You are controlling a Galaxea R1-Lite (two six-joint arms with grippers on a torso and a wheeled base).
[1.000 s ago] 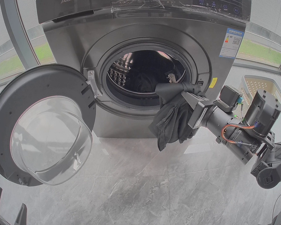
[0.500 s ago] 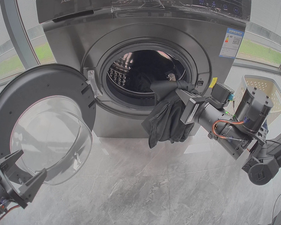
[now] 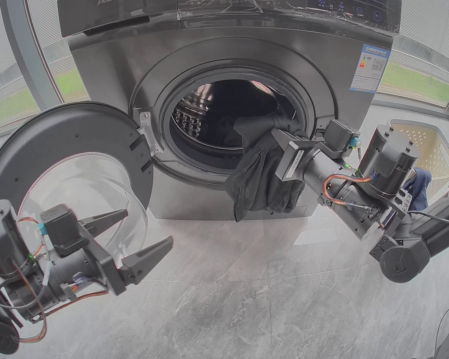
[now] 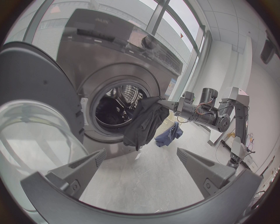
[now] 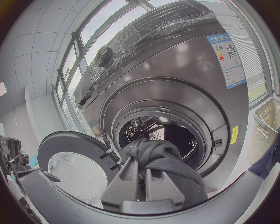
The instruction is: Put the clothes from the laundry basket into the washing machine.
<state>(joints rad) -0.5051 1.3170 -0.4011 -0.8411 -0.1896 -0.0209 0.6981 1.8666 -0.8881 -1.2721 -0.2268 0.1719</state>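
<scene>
My right gripper [image 3: 278, 134] is shut on a dark grey garment [image 3: 257, 181], holding it at the lower right rim of the washing machine's [image 3: 228, 52] round opening [image 3: 231, 122]; most of the cloth hangs down outside over the front panel. In the right wrist view the fingers [image 5: 128, 179] pinch the bunched garment [image 5: 163, 163] right before the drum mouth [image 5: 163, 137]. My left gripper [image 3: 132, 237] is open and empty, low at the left near the swung-open door [image 3: 68, 146]. The left wrist view has the same garment [image 4: 143, 122] hanging from the right gripper [image 4: 163, 102]. A blue garment [image 3: 418, 185] drapes over the laundry basket [image 3: 432, 146].
The washer door with its clear bowl [image 3: 81, 215] stands open to the left, close behind my left gripper. The cream perforated basket sits on the floor to the right of the machine. Grey marble floor [image 3: 240, 296] lies open in front. Windows run behind the machine.
My right gripper has carried the dark garment up and left toward the drum opening. My left arm has risen from the bottom left corner into full view, fingers open.
</scene>
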